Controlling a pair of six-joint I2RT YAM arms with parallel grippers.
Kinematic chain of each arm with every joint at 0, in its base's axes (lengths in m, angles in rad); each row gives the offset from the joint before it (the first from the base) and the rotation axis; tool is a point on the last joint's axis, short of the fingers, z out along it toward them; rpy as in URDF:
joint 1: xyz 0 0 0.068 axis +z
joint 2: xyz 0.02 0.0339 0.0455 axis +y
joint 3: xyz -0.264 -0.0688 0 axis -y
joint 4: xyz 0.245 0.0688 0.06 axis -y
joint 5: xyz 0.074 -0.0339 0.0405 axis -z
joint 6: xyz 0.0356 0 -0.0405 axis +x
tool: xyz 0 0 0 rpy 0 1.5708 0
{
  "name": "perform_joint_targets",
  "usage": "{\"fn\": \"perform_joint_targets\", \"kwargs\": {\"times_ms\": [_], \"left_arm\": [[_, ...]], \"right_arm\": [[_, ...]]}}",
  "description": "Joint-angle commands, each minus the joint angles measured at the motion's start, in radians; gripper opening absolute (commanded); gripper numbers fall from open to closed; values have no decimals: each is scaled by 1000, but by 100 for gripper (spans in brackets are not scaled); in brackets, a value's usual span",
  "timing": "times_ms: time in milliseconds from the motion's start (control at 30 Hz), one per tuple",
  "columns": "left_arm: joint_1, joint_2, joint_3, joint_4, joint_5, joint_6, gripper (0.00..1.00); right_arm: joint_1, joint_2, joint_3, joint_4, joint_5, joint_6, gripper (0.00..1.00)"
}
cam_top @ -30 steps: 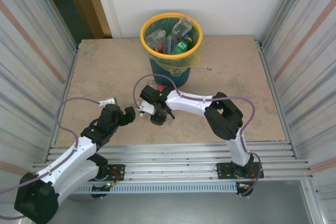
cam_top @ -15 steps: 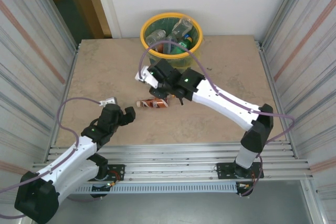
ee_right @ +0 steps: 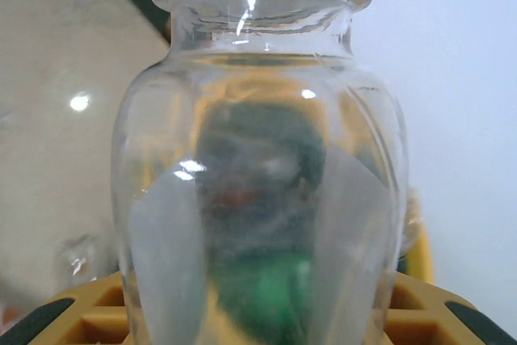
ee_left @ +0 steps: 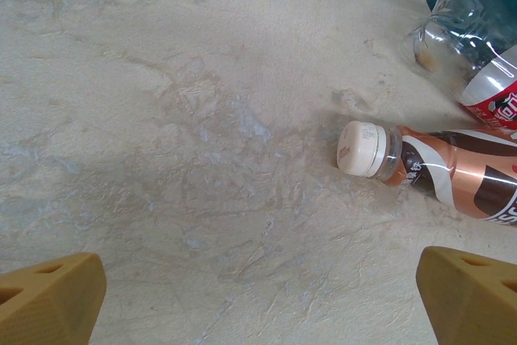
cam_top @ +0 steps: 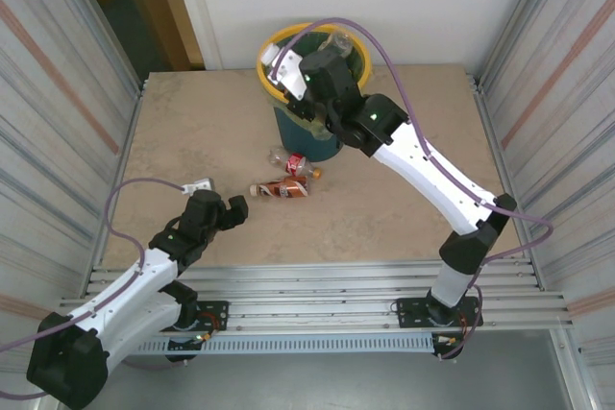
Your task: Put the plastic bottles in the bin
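**1. Left gripper** (cam_top: 233, 210). Front-left of the mottled beige table top (cam_top: 183, 132), low over the surface. Jaws spread wide with nothing between them. In the left wrist view the ochre fingertips (ee_left: 48, 300) enter at the bottom corners, the rest cut off.

**2. Brown cola-coloured plastic bottle with copper label and white cap** (cam_top: 282, 190). Lying on its side on the table, just ahead of the left gripper. Its cap points toward the left side. The left wrist view cuts off its lower body at the right edge, and the label print is too small to read.

**3. Crushed clear plastic bottle with red label** (cam_top: 291, 161). Lying just beyond the brown cola-coloured plastic bottle, between it and the bin. Whether the two touch cannot be told. Its neck end is cut off in the left wrist view.

**4. Round dark teal bin with wide yellow rim** (cam_top: 263, 62). Far middle of the table, by the white wall. The right arm lies across its mouth and hides much of the rim and contents. One pale bottle inside (cam_top: 336, 45) shows past the arm. How many bottles lie inside cannot be told.

**5. Right gripper** (ee_right: 258, 313). Above the bin's left rim, jaws pinching a clear plastic bottle with a white cap (ee_right: 258, 159). The bottle sits very close to the lens, cap and base cut off. Through its wall show blurred dark and green shapes, not identifiable.
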Motion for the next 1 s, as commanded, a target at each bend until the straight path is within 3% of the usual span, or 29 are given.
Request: {"fn": "perform_joint_targets", "kwargs": {"times_ms": [0, 400, 700, 833, 967], "left_arm": [[10, 3, -13, 33, -8, -19, 99], [13, 58, -18, 82, 20, -26, 99], [13, 114, -12, 109, 24, -25, 99], [13, 128, -7, 113, 26, -24, 99], [14, 138, -3, 113, 30, -24, 99]], "right_arm": [[-34, 81, 78, 99, 57, -84, 27], [-127, 382, 334, 128, 135, -213, 29], [-181, 509, 409, 122, 175, -237, 33], [-198, 521, 410, 103, 162, -214, 42], [-203, 517, 412, 81, 146, -202, 60]]}}
